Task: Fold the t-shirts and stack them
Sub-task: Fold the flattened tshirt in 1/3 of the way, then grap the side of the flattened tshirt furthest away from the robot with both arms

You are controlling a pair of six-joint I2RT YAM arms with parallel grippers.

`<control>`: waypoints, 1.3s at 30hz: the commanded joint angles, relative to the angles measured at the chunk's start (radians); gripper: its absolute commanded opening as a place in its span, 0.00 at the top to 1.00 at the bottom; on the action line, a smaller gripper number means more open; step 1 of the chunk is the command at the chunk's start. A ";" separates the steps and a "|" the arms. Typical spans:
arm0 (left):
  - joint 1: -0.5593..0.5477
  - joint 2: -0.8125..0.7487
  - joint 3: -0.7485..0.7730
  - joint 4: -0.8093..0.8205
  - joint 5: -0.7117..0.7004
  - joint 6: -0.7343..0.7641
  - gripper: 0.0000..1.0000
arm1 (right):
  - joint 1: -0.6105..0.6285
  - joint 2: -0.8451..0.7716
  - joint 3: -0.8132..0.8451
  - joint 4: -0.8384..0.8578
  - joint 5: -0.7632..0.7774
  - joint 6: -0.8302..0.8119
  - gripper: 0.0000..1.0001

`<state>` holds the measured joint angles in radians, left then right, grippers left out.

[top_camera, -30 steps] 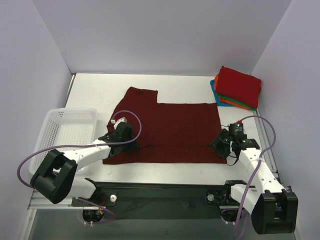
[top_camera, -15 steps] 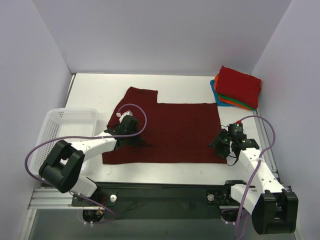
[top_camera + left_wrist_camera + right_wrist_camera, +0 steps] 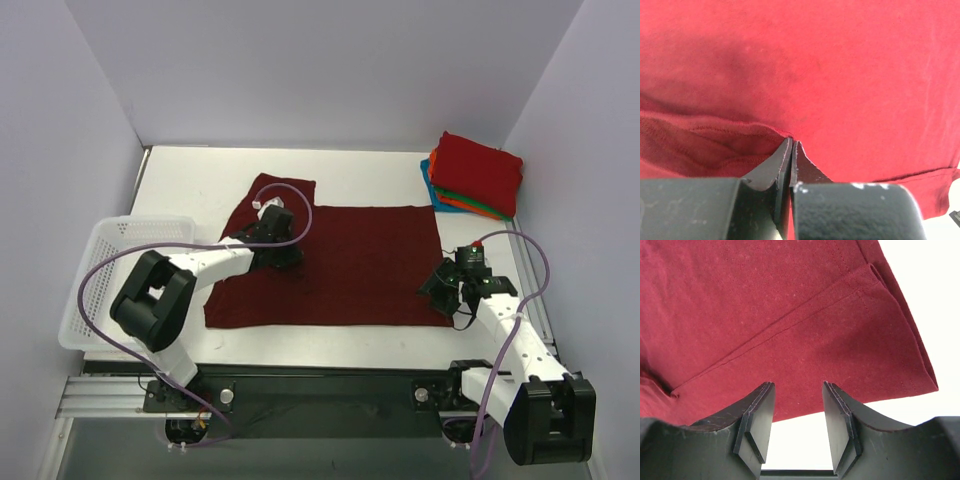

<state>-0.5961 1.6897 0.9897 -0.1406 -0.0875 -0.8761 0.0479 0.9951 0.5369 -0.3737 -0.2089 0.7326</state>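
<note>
- The left hand [image 3: 281,243] has its jaws pressed together. In the left wrist view, the left hand [image 3: 791,145] pinches a small raised fold of the dark maroon t-shirt [image 3: 840,75] at its fingertips.
- A puckered ridge of cloth with a stitched hem runs off to the left of that pinch.
- The right hand [image 3: 452,290] is over the near right corner of the same shirt. In the right wrist view, the right hand [image 3: 797,390] has its jaws standing apart and gripping nothing. The hemmed edge of the dark maroon t-shirt [image 3: 765,305] lies across the gap, with white bench showing below it.
- The dark maroon t-shirt [image 3: 360,265] is spread mostly flat in the middle of the bench [image 3: 200,180]. One sleeve juts toward the far left, just beyond the left hand.
- A stack of folded t-shirts [image 3: 478,170] sits in the far right corner, right next to the spread shirt. A bright red one is on top, with orange, green and blue edges showing beneath it.
- A white mesh basket [image 3: 95,250] sits at the left edge of the bench, beside the left arm.
</note>
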 commanded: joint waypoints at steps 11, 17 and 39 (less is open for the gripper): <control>0.018 0.044 0.161 0.019 0.045 0.071 0.46 | 0.013 0.031 0.047 -0.001 0.054 -0.025 0.56; 0.163 0.022 0.249 -0.024 0.031 0.058 0.45 | 0.012 0.112 0.119 0.082 0.017 -0.105 0.56; 0.438 0.714 1.136 -0.252 0.075 0.361 0.25 | 0.007 0.700 0.607 0.242 -0.149 -0.275 0.56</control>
<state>-0.1825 2.3306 1.9984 -0.3355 -0.0608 -0.5770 0.0540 1.6817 1.0946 -0.1360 -0.3286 0.4911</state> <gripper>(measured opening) 0.744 0.441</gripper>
